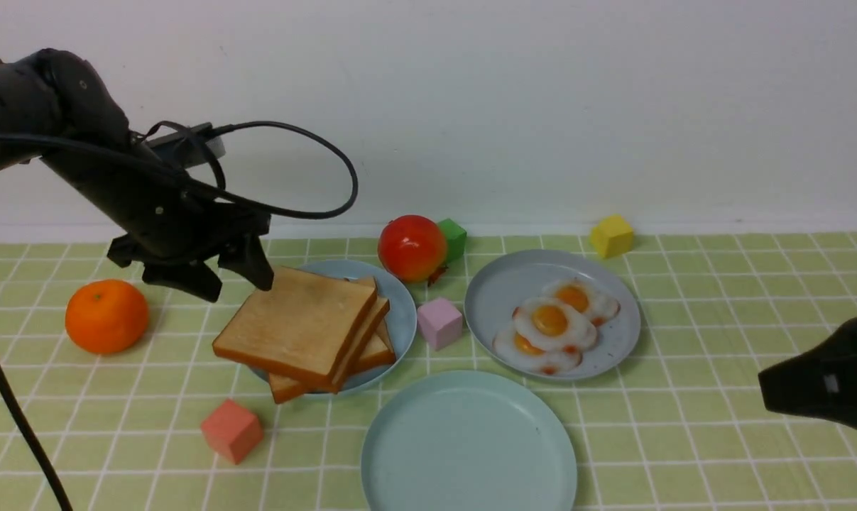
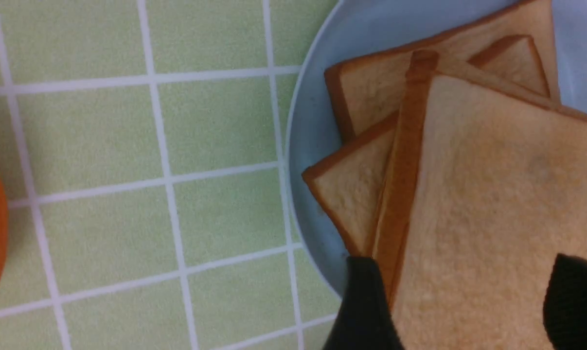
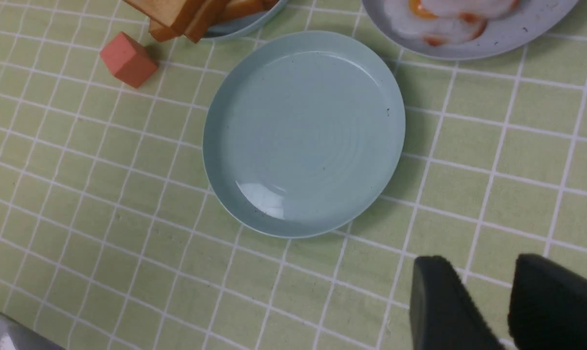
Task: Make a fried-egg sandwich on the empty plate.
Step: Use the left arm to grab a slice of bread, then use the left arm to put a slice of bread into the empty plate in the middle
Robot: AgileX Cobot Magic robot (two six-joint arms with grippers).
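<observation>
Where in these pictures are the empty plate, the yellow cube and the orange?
empty plate [image 1: 468,454]: front view, bare middle.
yellow cube [image 1: 611,237]: front view, its middle.
orange [image 1: 106,316]: front view, middle of skin.

Bright, even overhead lighting, soft short shadows, faint glare on the plate [image 3: 269,201], left wrist view blurred at close range.

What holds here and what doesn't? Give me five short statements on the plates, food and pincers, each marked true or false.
1. The aqua-green plate is empty. True.
2. The left pincer grips a fried egg. False: it is shut on the top toast slice.
3. Three fried eggs lie on the grey-blue plate. True.
4. The right pincer holds toast. False: it is open and holds nothing.
5. The orange sits on a plate. False: it rests on the tablecloth.
</observation>
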